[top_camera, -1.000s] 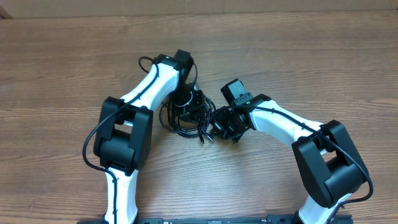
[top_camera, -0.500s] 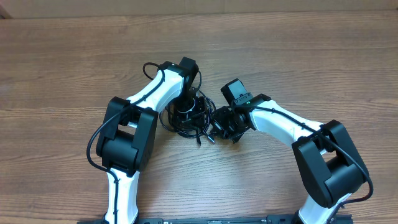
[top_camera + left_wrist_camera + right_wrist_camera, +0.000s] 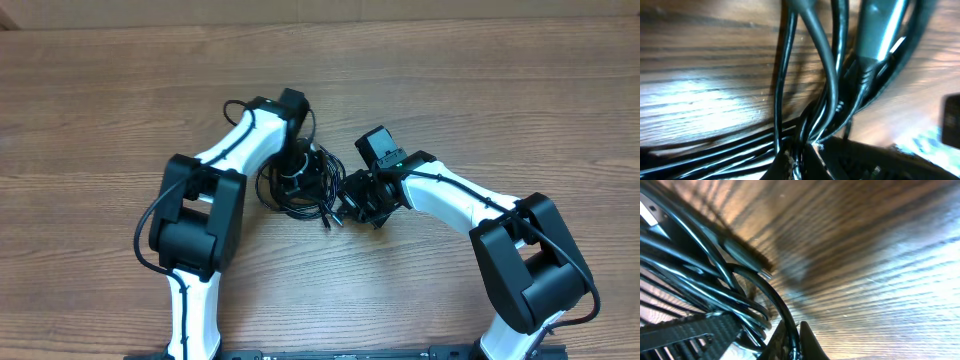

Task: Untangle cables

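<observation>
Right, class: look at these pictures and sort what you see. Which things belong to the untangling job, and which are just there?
Part of the job: the cables, tangled in one bundle; the left gripper and the right gripper, both shut on the cables.
Just there: the wooden table; the arm wires, fixed to the robot.

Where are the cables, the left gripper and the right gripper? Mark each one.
cables (image 3: 296, 207), overhead view, lower loops of the bundle.
left gripper (image 3: 799, 152), left wrist view, between its fingertips, on pinched strands.
right gripper (image 3: 792, 335), right wrist view, between its fingertips.
</observation>
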Controlling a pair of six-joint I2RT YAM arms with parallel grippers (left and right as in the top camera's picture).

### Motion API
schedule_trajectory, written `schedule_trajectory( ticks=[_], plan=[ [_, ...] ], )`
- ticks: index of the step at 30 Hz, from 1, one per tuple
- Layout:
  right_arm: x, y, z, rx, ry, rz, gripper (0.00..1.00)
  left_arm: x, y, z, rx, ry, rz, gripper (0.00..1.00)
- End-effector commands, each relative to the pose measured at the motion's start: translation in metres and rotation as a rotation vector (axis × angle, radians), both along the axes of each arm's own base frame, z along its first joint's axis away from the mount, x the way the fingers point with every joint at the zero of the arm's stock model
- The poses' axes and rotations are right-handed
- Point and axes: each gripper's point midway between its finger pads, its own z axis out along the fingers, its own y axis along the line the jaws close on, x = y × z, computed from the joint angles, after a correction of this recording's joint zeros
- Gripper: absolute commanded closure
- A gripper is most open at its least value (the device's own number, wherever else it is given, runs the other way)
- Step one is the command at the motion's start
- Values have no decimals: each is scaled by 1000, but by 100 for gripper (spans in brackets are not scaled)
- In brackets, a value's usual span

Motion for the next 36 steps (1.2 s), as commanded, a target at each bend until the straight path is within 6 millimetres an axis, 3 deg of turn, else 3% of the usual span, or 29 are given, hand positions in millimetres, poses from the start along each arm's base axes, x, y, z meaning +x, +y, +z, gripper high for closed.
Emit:
schedule_trajectory(
  ticks=[1, 11, 18, 22, 24, 28, 32, 36],
  plan=[
    [-2, -2, 1, -13, -2, 1, 96, 18, 19, 10, -97, -14, 64, 96],
    [-2, -2, 1, -13, -3, 1, 96, 43, 49, 19, -180, -29, 186, 96],
    [2, -8, -2, -52, -27, -3, 96, 36, 60, 8, -85, -55, 119, 96],
    [5, -9, -2, -59, -97, 108, 96, 28, 66, 1, -5, -43, 86, 94],
    [9, -10, 0, -58, -138, 165, 96, 27, 62, 2, -22, -51, 62, 90],
    [16, -5, 13, -12, -186, 228, 96, 28, 56, 6, -75, -77, 27, 62],
    [28, -5, 34, -27, -251, 245, 96, 32, 60, 2, -44, -99, 24, 61],
    [34, -26, 43, -158, -272, 217, 96, 35, 84, -12, 133, -101, 53, 62]
  ],
)
